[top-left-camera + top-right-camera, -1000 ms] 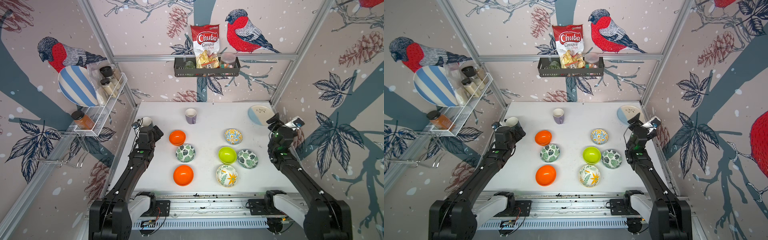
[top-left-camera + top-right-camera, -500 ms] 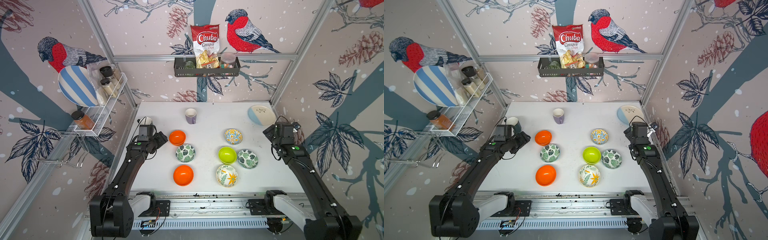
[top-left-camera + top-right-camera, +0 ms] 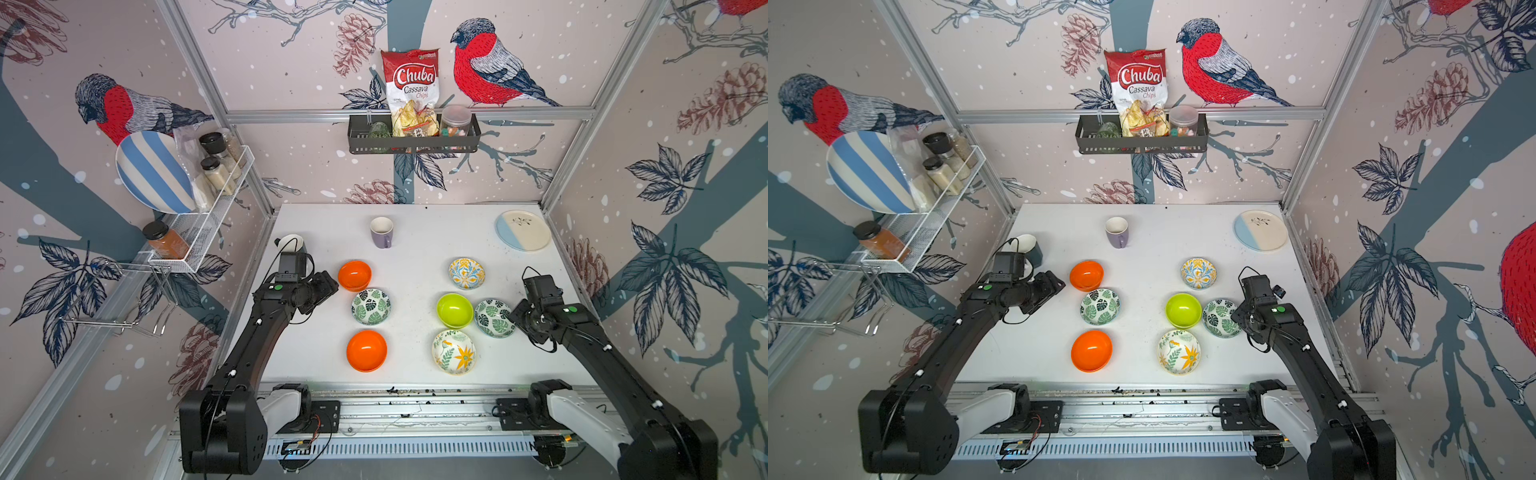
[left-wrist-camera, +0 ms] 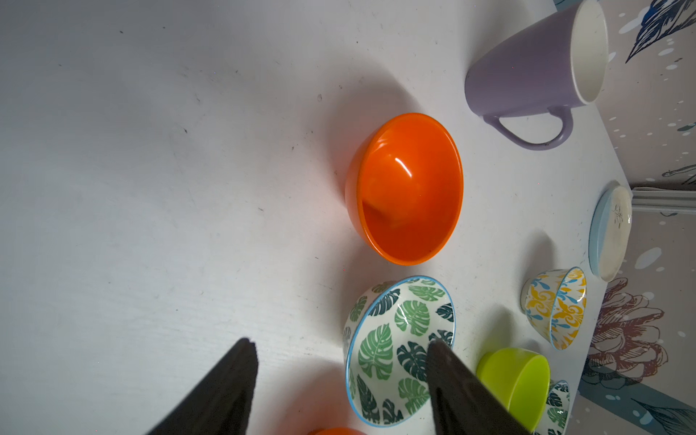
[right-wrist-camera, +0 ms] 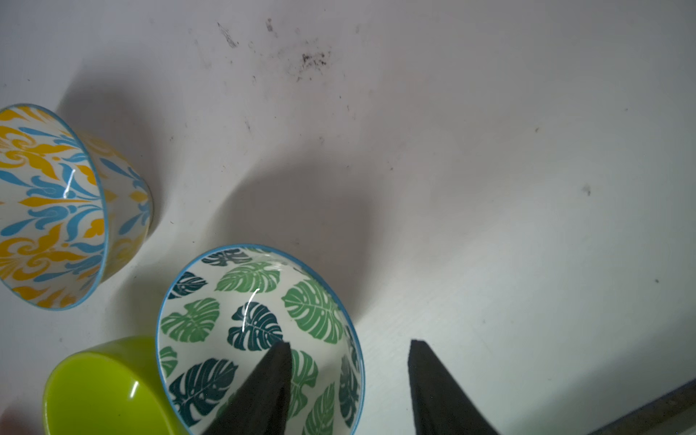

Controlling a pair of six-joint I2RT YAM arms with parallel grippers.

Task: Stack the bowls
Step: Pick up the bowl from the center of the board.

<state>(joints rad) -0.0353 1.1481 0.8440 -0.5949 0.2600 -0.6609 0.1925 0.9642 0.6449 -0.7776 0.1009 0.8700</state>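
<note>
Black arms (image 3: pixel 257 336) low | left jaws apart, empty (near orange bowl (image 3: pixel 354 275)) | right jaws apart astride leaf bowl (image 5: pixel 248 301) rim

purple mug (image 3: pixel 381 232) upright; blue-and-cream plate (image 3: pixel 523 230) far corner; chips bag (image 3: pixel 410 91) in wall basket (image 3: pixel 415 145)

Left end effector (image 4: pixel 341 344), right end effector (image 5: pixel 350 343) — parted.

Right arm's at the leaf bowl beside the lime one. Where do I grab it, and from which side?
Pinch the leaf bowl by its rim wall on the side away from the lime bowl, coming down from above so the right tool straddles the wall. The bowl sits upright and open, the lime one crowds its other side, and the tool is lined up over that free rim.
</note>
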